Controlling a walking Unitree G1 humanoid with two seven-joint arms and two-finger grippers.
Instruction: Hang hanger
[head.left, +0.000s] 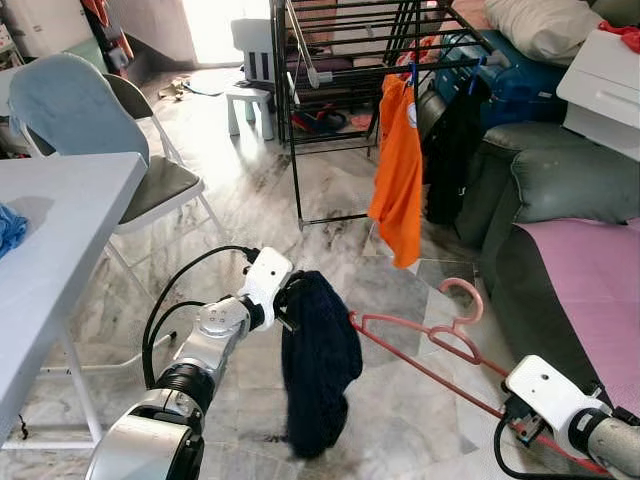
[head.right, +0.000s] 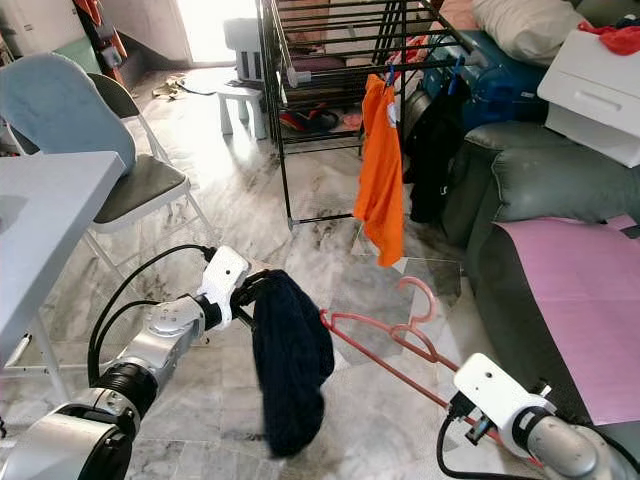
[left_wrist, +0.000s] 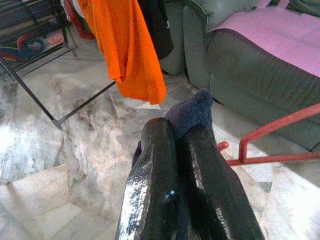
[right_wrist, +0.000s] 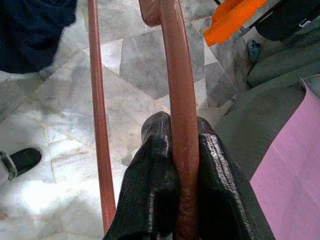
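R hand (right_wrist: 175, 165) clamped on one end of red hanger (head.left: 440, 345), held low over marble floor (head.left: 340, 200); L hand (head.left: 285, 303) pinched together on top of dark navy garment (head.left: 318, 360), which hangs limp at hanger's other end. Beyond: orange shirt (head.left: 398, 170) on black drying rack (head.left: 340, 60), grey sofa (head.left: 560, 180) w/ pink cover to R, folding chair (head.left: 90, 120) & white surface (head.left: 50, 230) to L.

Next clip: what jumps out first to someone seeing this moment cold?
Mid-scene above the marble floor, the left claw pinches a dark navy garment that hangs limp, while the right claw is clamped on a red hanger reaching across toward it. Behind them, a bright orange shirt hangs on the black drying rack, with a grey sofa on the robot's right.
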